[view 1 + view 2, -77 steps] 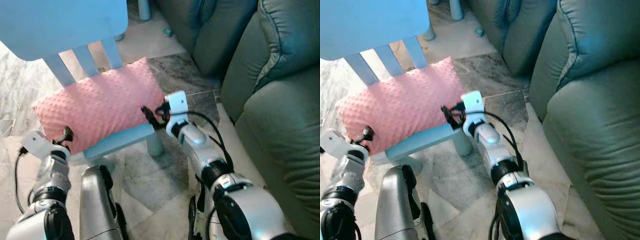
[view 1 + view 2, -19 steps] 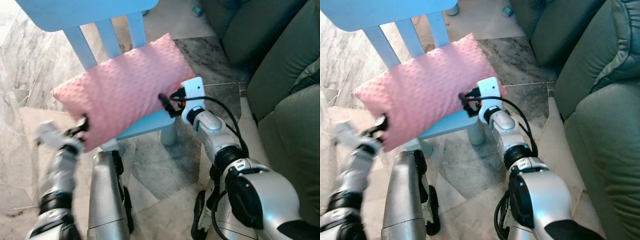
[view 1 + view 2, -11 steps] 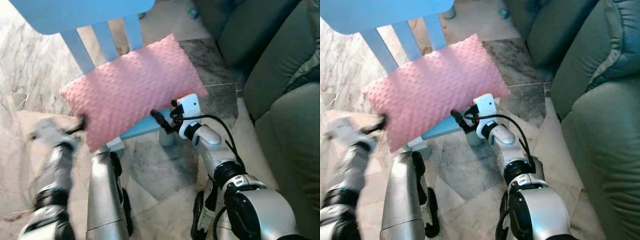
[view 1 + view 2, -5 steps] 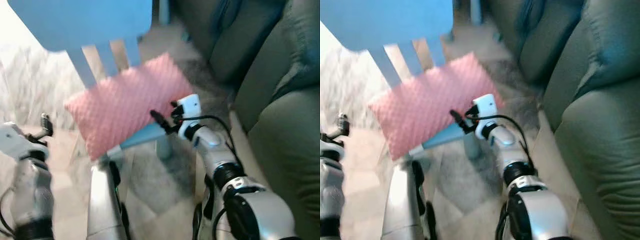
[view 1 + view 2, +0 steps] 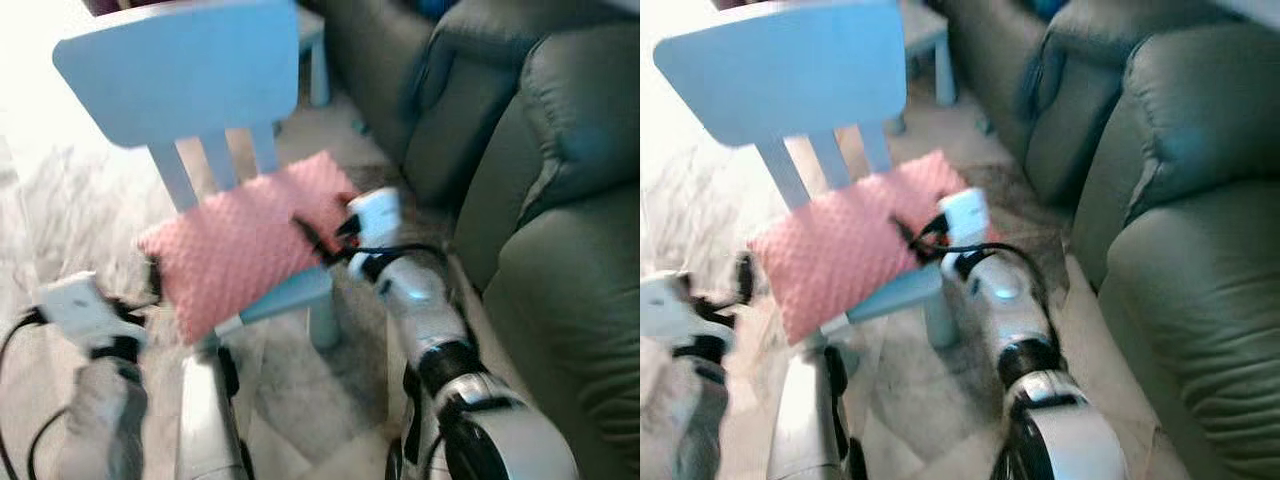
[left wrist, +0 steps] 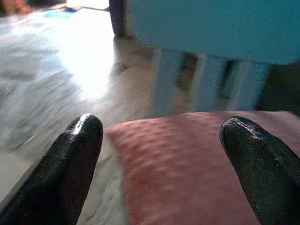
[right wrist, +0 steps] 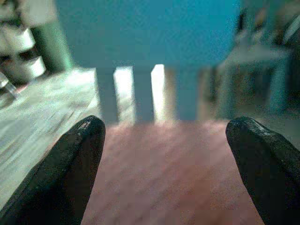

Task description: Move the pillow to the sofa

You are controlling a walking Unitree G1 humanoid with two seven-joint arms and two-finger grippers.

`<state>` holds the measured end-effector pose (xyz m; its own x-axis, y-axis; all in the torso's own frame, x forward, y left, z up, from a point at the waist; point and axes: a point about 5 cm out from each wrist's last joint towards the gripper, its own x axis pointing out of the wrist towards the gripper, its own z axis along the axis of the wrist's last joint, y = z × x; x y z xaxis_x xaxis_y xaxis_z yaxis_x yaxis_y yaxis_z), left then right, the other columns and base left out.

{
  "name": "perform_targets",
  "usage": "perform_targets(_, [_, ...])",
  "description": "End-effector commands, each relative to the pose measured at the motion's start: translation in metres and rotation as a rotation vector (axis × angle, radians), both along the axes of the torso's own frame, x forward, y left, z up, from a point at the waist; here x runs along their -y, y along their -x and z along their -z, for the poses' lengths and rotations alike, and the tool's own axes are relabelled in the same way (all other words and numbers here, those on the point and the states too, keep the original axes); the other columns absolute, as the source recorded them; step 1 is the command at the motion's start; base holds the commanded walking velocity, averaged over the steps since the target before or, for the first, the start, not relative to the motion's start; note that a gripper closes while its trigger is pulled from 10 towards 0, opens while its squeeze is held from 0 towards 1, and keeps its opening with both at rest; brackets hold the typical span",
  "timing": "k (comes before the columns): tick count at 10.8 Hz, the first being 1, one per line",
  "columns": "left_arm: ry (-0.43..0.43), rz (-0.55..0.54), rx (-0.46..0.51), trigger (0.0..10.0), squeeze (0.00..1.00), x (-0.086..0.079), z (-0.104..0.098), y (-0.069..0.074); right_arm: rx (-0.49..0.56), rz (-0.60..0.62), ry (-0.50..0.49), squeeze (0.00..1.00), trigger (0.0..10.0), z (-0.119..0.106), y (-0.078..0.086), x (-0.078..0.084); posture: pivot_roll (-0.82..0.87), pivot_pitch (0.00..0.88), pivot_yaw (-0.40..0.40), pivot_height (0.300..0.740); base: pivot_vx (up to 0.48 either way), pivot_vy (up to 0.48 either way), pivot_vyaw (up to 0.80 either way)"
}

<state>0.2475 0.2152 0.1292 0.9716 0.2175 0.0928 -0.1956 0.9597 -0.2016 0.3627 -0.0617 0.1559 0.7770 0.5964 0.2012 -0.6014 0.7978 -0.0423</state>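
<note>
A pale marbled tile floor (image 5: pixel 60 215) is washed out by strong light at the far left. A small blue chair (image 5: pixel 190 75) stands on it, and a second blue piece (image 5: pixel 312 40) stands beyond, by the grey-green sofa (image 5: pixel 560 180).

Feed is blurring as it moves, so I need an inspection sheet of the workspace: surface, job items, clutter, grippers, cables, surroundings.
Surface: blue chair on a marble floor.
Job's things: pink pillow lying on the chair seat; green sofa to the robot's right.
Clutter: small teal object on the floor by the sofa.
Grippers: left gripper open, at the pillow's left end; right gripper open, at its right edge.
Cables: black cable along the right wrist.
Surroundings: another blue leg behind.
</note>
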Motion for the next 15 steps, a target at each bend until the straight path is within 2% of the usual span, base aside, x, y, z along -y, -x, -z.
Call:
perform_targets(1, [-0.050,0.070,-0.014,10.0,0.00,0.013,-0.001,0.007,0.024,0.038,-0.005,0.00,10.0,0.001,0.006,0.008,-0.08,0.094,0.052,0.481,0.000,0.000,0.00])
perform_targets(3, [-0.117,0.185,-0.045,10.0,0.00,0.031,0.005,0.022,0.020,0.182,0.015,0.00,10.0,0.008,0.018,0.034,-0.11,0.081,0.080,0.481,0.000,0.000,0.00])
perform_targets(4, [-0.135,0.203,-0.053,10.0,0.00,0.033,0.006,0.023,0.012,0.228,0.012,0.00,10.0,0.010,0.022,0.041,-0.13,0.073,0.089,0.481,0.000,0.000,0.00])
perform_targets(5, [-0.112,0.192,-0.052,10.0,0.00,0.034,0.007,0.020,0.011,0.278,-0.004,0.00,10.0,0.011,0.024,0.047,-0.14,0.064,0.089,0.481,0.000,0.000,0.00])
perform_targets(7, [-0.101,0.208,-0.011,10.0,0.00,0.043,0.002,0.007,0.041,0.296,-0.047,0.00,10.0,-0.010,0.020,0.044,-0.16,0.037,0.081,0.494,0.000,0.000,0.00])
perform_targets(9, [-0.105,0.231,0.006,10.0,0.00,0.050,0.000,0.003,0.044,0.309,-0.048,0.00,10.0,-0.018,0.016,0.045,-0.17,0.020,0.075,0.528,0.000,0.000,0.00])
perform_targets(11, [-0.095,0.200,0.010,10.0,0.00,0.045,0.000,0.000,0.039,0.311,-0.053,0.00,10.0,-0.022,0.013,0.045,-0.17,0.017,0.076,0.561,0.000,0.000,0.00])
perform_targets(13, [-0.095,0.197,0.012,10.0,0.00,0.047,0.001,0.000,0.039,0.301,-0.049,0.00,10.0,-0.024,0.013,0.044,-0.17,0.020,0.077,0.595,0.000,0.000,0.00])
perform_targets(15, [-0.105,0.118,-0.019,10.0,0.00,0.041,0.005,0.000,0.042,0.281,-0.039,0.00,10.0,-0.027,0.012,0.043,-0.17,0.025,0.070,0.634,0.000,0.000,0.00])
